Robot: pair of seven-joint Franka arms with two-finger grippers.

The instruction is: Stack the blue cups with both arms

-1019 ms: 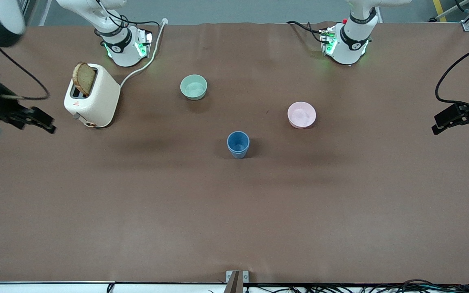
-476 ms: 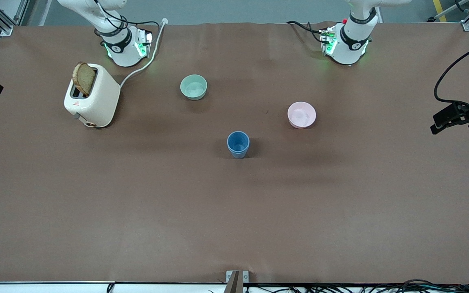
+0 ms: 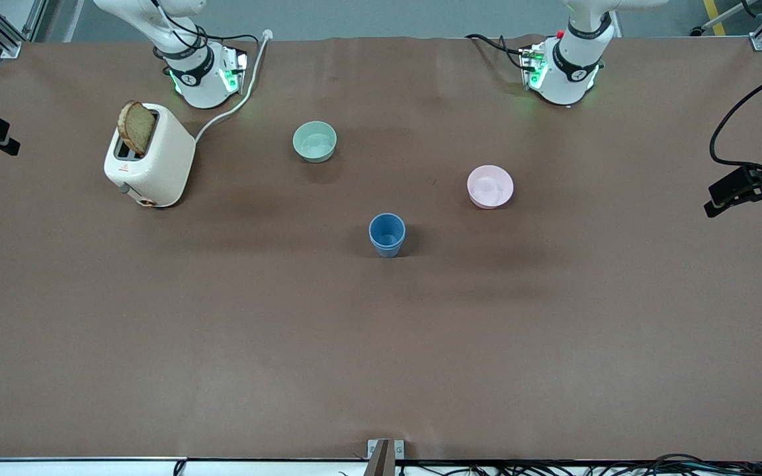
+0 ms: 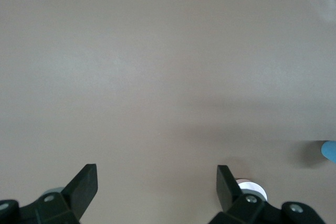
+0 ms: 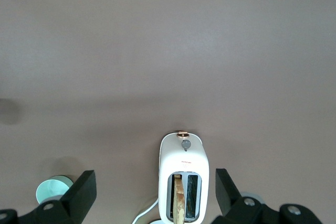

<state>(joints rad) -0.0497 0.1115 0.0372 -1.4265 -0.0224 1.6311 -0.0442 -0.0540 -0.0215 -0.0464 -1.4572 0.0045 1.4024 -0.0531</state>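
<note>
The blue cups [image 3: 387, 234] stand near the centre of the front frame, just below the middle line, one already nested inside the other: a second rim shows as a band under the top one. They sit upright on the bare brown tabletop [image 3: 381, 344], and the stack looks empty inside. I judge them light, stiff plastic tumblers with a matte skin that should not slip much; being tapered and handleless, they are best taken by the wall just under the rim, one finger inside and one outside, or across the upper body. Squeezed too low, the taper could let them squirt upward, and a light stack will tip if nudged sideways. The task looks finished from how they lie.

Higher and to the right in the frame, the pink bowl [image 3: 490, 186] appears empty. Higher still, left of centre, the mint-green bowl [image 3: 315, 141] also shows nothing in it. At upper left the cream toaster [image 3: 149, 156] holds a slice of brown bread [image 3: 137, 127] standing up out of one slot; the other slot looks empty in the right wrist view.

The left pincer [image 4: 156, 179] hangs released over the left arm's end of the tabletop, at the right edge of the front frame. The right pincer [image 5: 155, 184] is likewise spread wide and holds nothing, hanging at the left edge.
</note>
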